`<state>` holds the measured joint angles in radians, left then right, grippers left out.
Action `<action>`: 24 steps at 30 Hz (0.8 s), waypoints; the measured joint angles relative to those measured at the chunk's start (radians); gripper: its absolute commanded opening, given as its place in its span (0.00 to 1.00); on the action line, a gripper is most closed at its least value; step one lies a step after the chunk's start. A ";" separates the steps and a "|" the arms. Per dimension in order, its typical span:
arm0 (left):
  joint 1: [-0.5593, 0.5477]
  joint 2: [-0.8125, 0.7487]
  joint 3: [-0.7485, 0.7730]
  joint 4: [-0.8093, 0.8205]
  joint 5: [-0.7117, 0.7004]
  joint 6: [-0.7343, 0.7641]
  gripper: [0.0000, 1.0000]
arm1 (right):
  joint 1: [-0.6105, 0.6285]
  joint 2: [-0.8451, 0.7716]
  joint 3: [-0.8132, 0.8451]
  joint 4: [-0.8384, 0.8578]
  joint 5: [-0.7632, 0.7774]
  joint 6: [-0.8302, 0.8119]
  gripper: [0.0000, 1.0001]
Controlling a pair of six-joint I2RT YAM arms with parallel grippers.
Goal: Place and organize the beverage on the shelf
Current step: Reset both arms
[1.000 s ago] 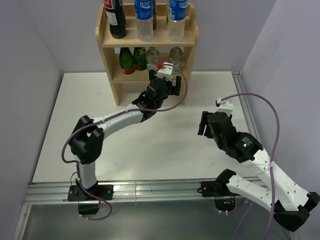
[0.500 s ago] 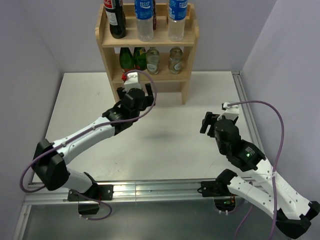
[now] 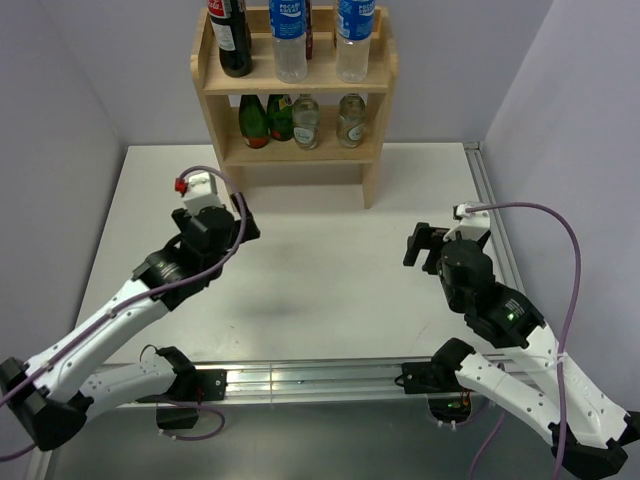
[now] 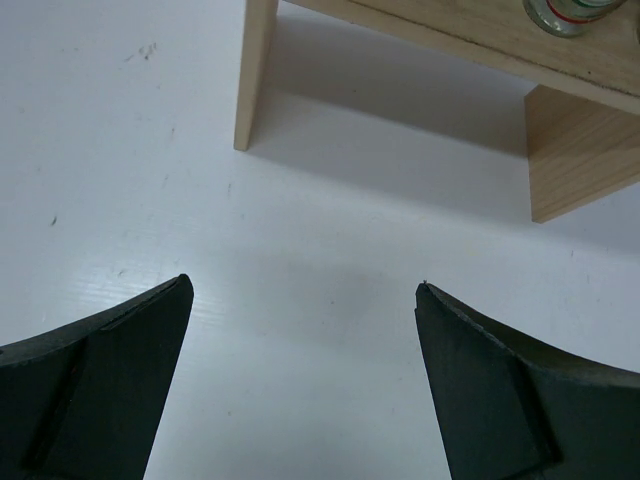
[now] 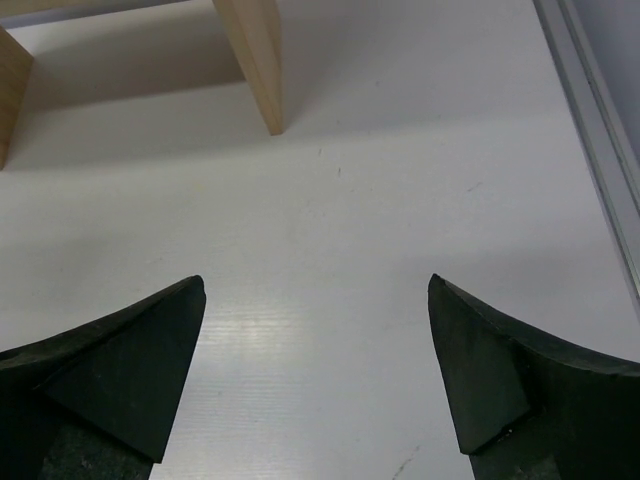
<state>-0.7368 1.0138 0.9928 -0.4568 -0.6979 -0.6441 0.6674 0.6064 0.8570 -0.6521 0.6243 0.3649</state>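
The light wood shelf (image 3: 372, 150) stands at the back of the table. Its top tier holds a dark cola bottle (image 3: 233, 45) and two clear water bottles (image 3: 289, 50). The middle tier holds two green bottles (image 3: 255, 122) and two clear glass bottles (image 3: 350, 120). My left gripper (image 3: 212, 216) hovers open and empty over the table, left of the shelf's front; in the left wrist view the gripper (image 4: 303, 290) faces the shelf's left side panel (image 4: 255, 70). My right gripper (image 3: 445, 236) is open and empty at the right; the right wrist view shows the gripper (image 5: 317, 285) facing a shelf side panel (image 5: 255, 60).
The white table (image 3: 320, 290) is boxed in by grey walls left and right. A metal rail (image 3: 300, 375) runs along the near edge and another rail (image 3: 488, 195) along the right edge. The base of a glass bottle (image 4: 565, 12) shows on the shelf board.
My left arm has drawn back from the shelf's middle tier, down and to the left, its gripper empty. The right gripper has opened wider and shifted slightly right.
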 measured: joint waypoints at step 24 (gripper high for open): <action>0.130 -0.399 -0.164 -0.244 0.019 0.067 1.00 | 0.000 -0.139 0.025 -0.112 -0.020 -0.068 1.00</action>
<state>-0.6064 0.6144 0.8288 -0.7010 -0.6788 -0.5774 0.6674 0.4675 0.8822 -0.7643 0.6044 0.2970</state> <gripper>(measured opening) 0.995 0.997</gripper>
